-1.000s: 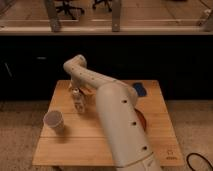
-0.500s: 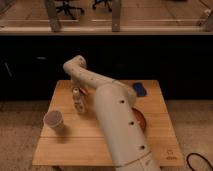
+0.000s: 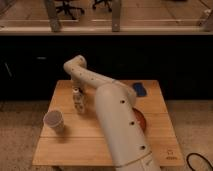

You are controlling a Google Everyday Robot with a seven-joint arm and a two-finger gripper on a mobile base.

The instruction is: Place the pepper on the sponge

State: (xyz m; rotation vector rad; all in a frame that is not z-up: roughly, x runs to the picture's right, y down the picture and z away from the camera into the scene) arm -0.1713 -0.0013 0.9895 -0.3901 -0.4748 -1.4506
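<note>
The sponge [image 3: 140, 90] is a flat blue pad with rounded corners. It lies flat on the wooden counter [image 3: 75, 145], close to the far right corner, and its long side runs roughly front to back. Its top shows plain blue, with the pepper not on it. The pepper itself I cannot pick out from here. My pincer [image 3: 78, 90] hangs over the far left part of the counter, well apart from the sponge
</note>
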